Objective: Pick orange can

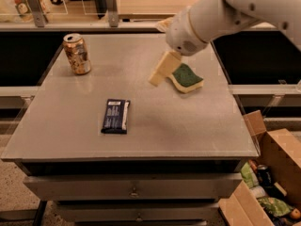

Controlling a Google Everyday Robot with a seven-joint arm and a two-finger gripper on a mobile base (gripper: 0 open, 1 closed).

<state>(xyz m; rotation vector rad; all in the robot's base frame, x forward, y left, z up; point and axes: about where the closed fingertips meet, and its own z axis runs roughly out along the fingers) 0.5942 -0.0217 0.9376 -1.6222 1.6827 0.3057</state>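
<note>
Approach step: claw (pixel 159 72) hung over surface (pixel 188 131) just beside sponge (pixel 186 77), well apart from upright orange can (pixel 77 53). The claw was wide open. Next move likely called for reaching left to the can.

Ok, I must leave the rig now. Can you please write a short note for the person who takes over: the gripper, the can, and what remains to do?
Gripper: over the middle of the table, just left of the green sponge; nothing visible in it.
Orange can: upright near the far left corner of the table, well apart from the gripper, untouched.
Done: no grasp yet.
Left: bring the gripper left and farther back to the can, close on it, lift it.
Note: the dark snack bar lies flat nearer the front edge, probably outside the path.
</note>
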